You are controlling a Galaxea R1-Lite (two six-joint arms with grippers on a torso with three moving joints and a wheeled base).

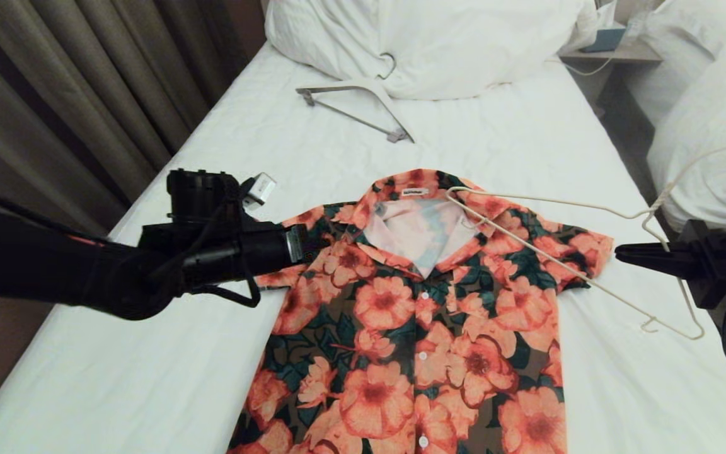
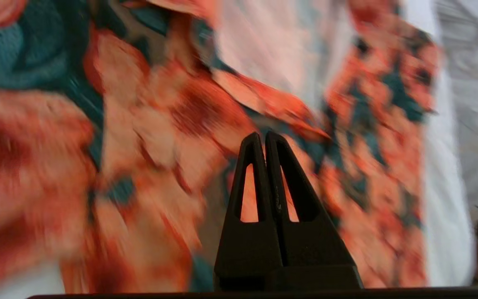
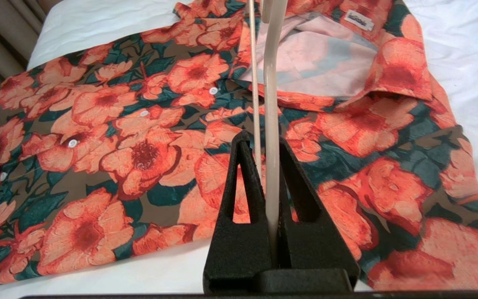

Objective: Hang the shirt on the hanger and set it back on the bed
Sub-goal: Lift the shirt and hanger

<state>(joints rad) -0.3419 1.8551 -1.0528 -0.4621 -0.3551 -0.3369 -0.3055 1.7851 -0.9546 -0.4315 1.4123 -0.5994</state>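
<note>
The flowered shirt [image 1: 401, 315] lies flat and face up on the bed [image 1: 149, 353], its open collar toward the pillow. My right gripper [image 1: 620, 253] reaches in from the right beside the shirt's sleeve. In the right wrist view this gripper [image 3: 264, 139] is shut on a wire of the thin cream hanger [image 3: 271, 83]. The hanger [image 1: 590, 208] slants over that shoulder of the shirt, its far tip at the collar. My left arm [image 1: 262, 249] hangs over the opposite sleeve. The left gripper [image 2: 262, 135] is shut and empty, close above the shirt [image 2: 160, 124].
A thicker grey-white hanger [image 1: 357, 107] lies on the sheet in front of the big white pillow [image 1: 438, 44]. Brown curtains [image 1: 54, 94] hang along the bed's left side. A second bed with white bedding [image 1: 709, 113] and a nightstand [image 1: 615, 53] stand to the right.
</note>
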